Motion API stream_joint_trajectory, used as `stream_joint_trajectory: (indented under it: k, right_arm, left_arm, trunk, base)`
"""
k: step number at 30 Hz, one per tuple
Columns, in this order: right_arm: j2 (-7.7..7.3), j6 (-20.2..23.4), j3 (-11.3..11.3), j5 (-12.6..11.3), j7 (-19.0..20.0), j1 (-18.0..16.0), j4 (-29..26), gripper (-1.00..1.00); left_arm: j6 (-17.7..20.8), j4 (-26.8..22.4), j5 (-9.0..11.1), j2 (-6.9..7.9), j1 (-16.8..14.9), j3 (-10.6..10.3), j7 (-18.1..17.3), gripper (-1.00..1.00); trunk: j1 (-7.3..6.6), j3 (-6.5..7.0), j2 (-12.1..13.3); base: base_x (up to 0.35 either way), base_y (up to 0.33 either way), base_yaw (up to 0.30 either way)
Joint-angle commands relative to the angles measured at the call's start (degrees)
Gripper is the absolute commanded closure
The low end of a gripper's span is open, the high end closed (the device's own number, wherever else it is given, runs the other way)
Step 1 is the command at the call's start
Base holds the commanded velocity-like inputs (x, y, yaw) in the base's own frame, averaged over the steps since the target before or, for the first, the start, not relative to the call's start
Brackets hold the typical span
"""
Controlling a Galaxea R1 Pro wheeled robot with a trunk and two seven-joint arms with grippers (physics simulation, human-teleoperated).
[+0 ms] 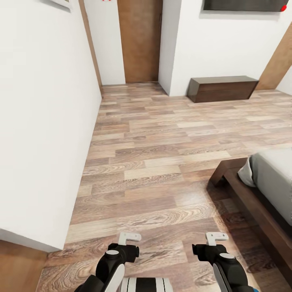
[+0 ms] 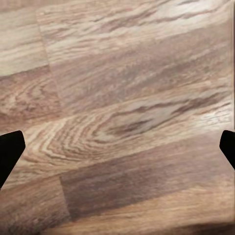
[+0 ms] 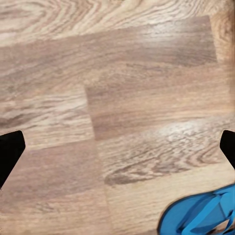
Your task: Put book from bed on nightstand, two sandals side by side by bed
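Note:
The bed's dark wooden frame and off-white mattress come in at the right of the head view. In the right wrist view, part of a bright blue sandal lies on the plank floor. My right gripper hangs above the floor beside it, open and empty, its black fingertips at the frame's edges. The left gripper is also open over bare planks. Both wrists, left and right, sit low in the head view. The book and the nightstand are out of view.
A white wall stands close on my left. A brown wooden door lies ahead at the back. A long low dark brown cabinet sits against the far wall. Wood-plank floor stretches between wall and bed.

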Motion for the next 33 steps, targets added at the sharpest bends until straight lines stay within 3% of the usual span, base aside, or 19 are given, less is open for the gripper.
stream_joint_trajectory:
  k: [1, 5, 33]
  right_arm:
    - [0.0, 0.29, 0.07, 0.0, -0.25, -0.03, -0.03, -1.0]
    - [-0.03, 0.29, 0.07, 0.03, -0.18, -0.01, 0.01, -1.0]
    - [-0.2, 0.29, 0.08, 0.2, -0.06, 0.4, 0.05, -1.0]
  left_arm:
    - [0.15, -0.05, 0.65, 0.01, -0.03, -0.09, 0.57, -1.0]
    - [0.23, -0.03, 0.78, 0.01, -0.03, -0.09, 0.54, -1.0]
    - [0.38, -0.1, 1.0, 0.01, -0.03, -0.06, 0.49, -1.0]
  trunk:
    - [-0.03, 0.19, 0.0]
    - [-0.14, 1.07, 0.05]
    - [-6.28, 6.1, 11.28]
  base:
    - [0.0, 0.0, 0.0]
    - [0.0, 0.0, 0.0]
    - [0.0, 0.0, 0.0]
